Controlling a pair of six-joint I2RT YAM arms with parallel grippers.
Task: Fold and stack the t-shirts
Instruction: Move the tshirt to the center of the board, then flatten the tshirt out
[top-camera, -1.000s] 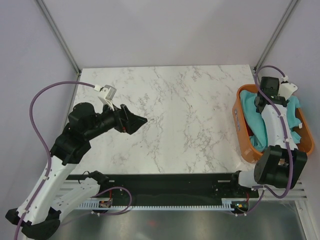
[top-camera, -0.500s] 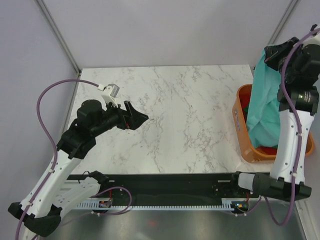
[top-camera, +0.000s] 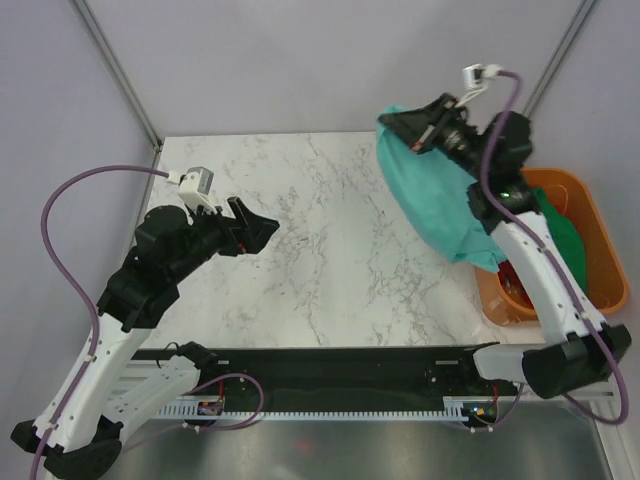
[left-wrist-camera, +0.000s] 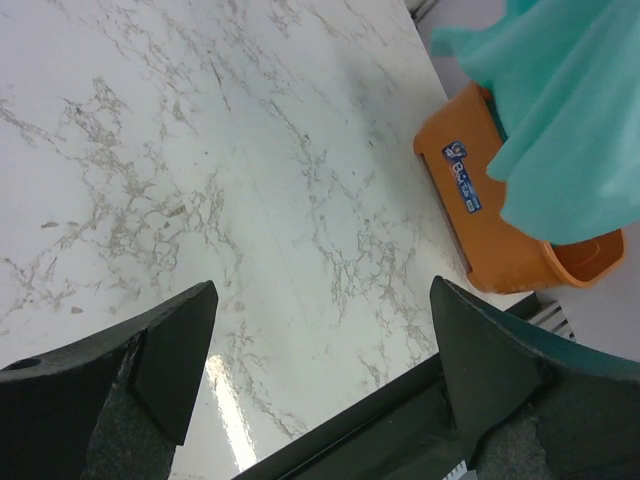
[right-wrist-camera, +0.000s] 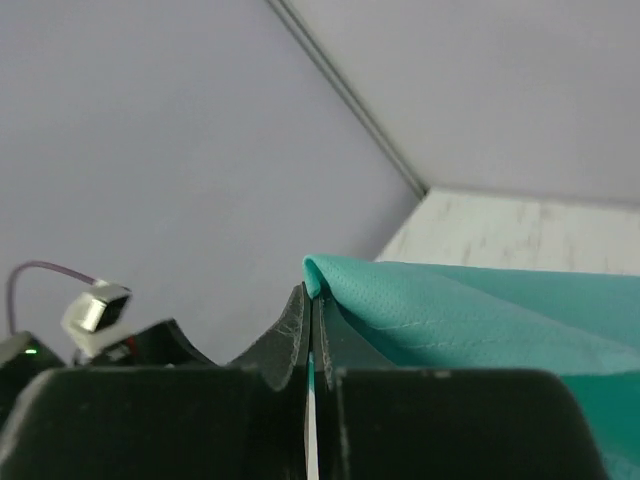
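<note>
A teal t-shirt (top-camera: 440, 205) hangs in the air over the table's back right corner, its lower end trailing toward the orange tub (top-camera: 572, 178). My right gripper (top-camera: 395, 122) is shut on the shirt's top edge, and in the right wrist view the teal t-shirt (right-wrist-camera: 480, 310) is pinched between the closed fingers of the right gripper (right-wrist-camera: 311, 300). A dark green t-shirt (top-camera: 560, 235) and a red one (top-camera: 512, 280) lie in the tub. My left gripper (top-camera: 258, 215) hovers open over the table's left half, holding nothing. The left wrist view has the left gripper (left-wrist-camera: 322, 290) wide apart, the teal t-shirt (left-wrist-camera: 570, 110) far off.
The marble table (top-camera: 330, 250) is bare between the arms. The orange tub (left-wrist-camera: 480, 220) stands at the right edge. Grey walls and metal posts (top-camera: 115, 70) enclose the back and sides.
My right gripper shut on the teal shirt in the tub, lifted it out and swung it up and left over the table. The left arm drew back slightly to the left.
</note>
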